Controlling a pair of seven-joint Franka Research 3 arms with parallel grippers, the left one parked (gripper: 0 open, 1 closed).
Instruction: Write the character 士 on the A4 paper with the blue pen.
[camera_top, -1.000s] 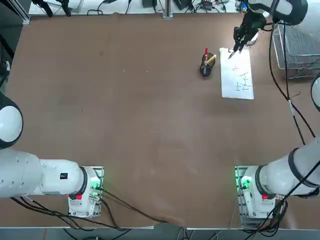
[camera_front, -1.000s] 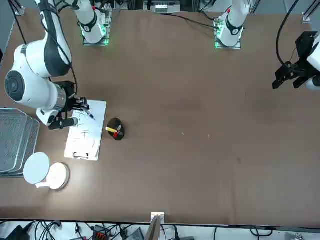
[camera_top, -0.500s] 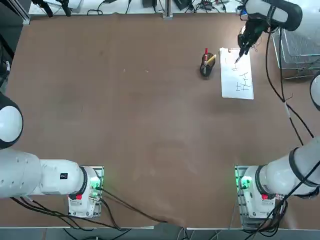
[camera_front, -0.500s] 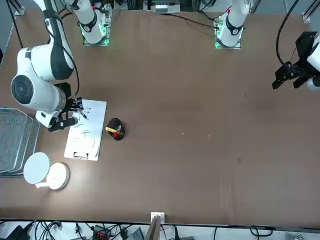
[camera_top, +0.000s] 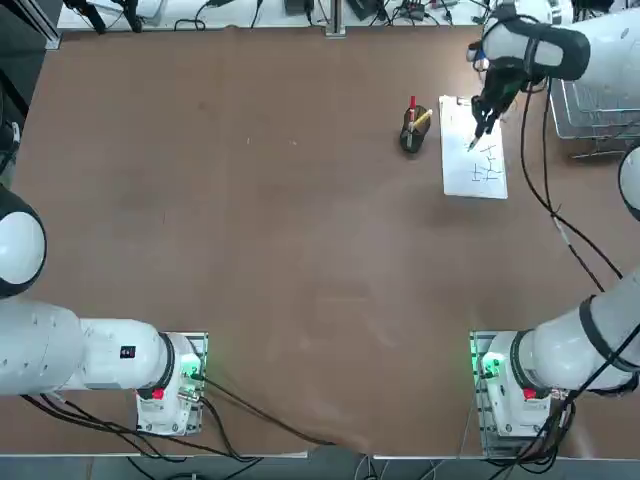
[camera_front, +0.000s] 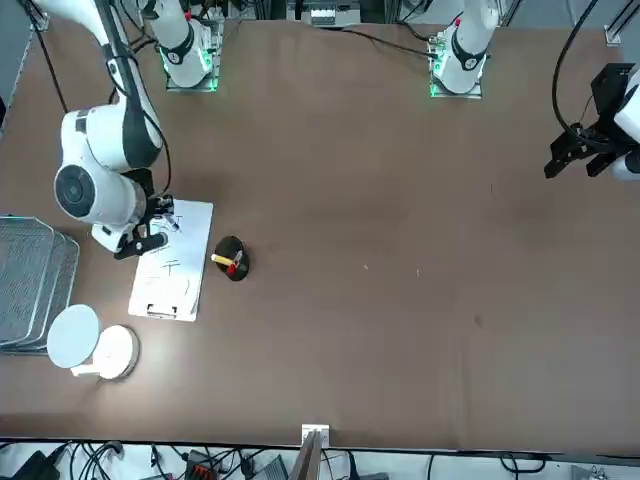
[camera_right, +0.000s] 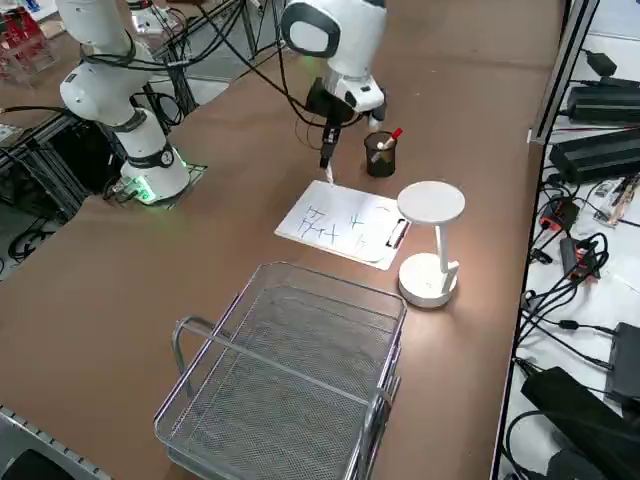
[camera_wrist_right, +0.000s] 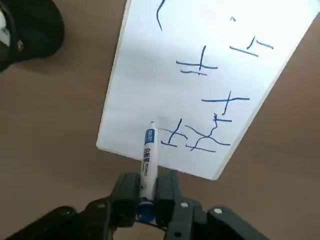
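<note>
The A4 paper (camera_top: 462, 172) lies at the far right of the table, with several thin blue handwritten characters on it (camera_wrist_right: 215, 45). My right gripper (camera_top: 484, 118) hangs over the sheet and is shut on the blue pen (camera_wrist_right: 149, 152), which sticks out between its fingers. The pen's tip points down at the paper's corner on the robot's side, beside the lowest characters; whether it touches, I cannot tell. From the side, the gripper (camera_right: 328, 148) holds the pen (camera_right: 327, 168) nearly upright over that corner of the paper (camera_right: 345, 238).
A black pen holder (camera_top: 411, 137) with a red-topped pen and a yellow pen stands just left of the sheet. A white desk lamp (camera_right: 430, 245) stands by the paper's clip end. A wire basket (camera_right: 290, 385) sits at the table's right edge.
My right gripper has lowered the pen and shifted it a little, and still hangs over the sheet.
</note>
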